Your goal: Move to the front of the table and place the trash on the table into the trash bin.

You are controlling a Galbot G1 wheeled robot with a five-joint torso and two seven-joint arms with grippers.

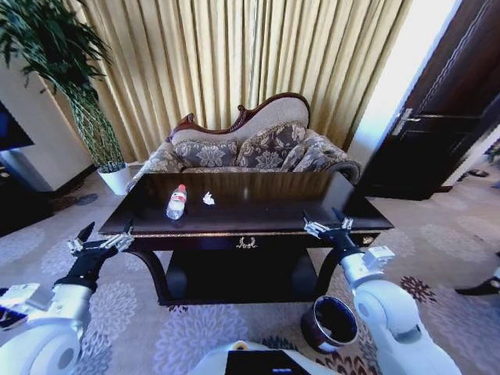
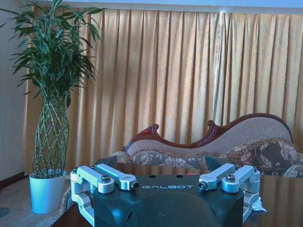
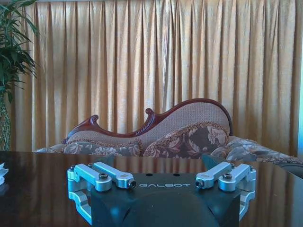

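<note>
**Desk reached, trash not yet touched**

The left gripper [image 1: 101, 242] is held level just off the desk's left front corner, its jaws released and empty, seemingly poised for a reach. The desk [image 1: 258, 215], dark and glossy with gold trim, is squarely faced. On its left half the bottle [image 1: 176, 202] is laid on its side, clear with a red cap and label. Just beside it, apart, a crumpled white paper scrap [image 1: 208, 198] is seen. The right gripper [image 1: 328, 226] is held over the right front edge, its jaws likewise spread and empty. The trash bin [image 1: 331, 323], round and dark with a shiny rim, is stood on the carpet below the right arm, probably within easy dropping range.
</note>
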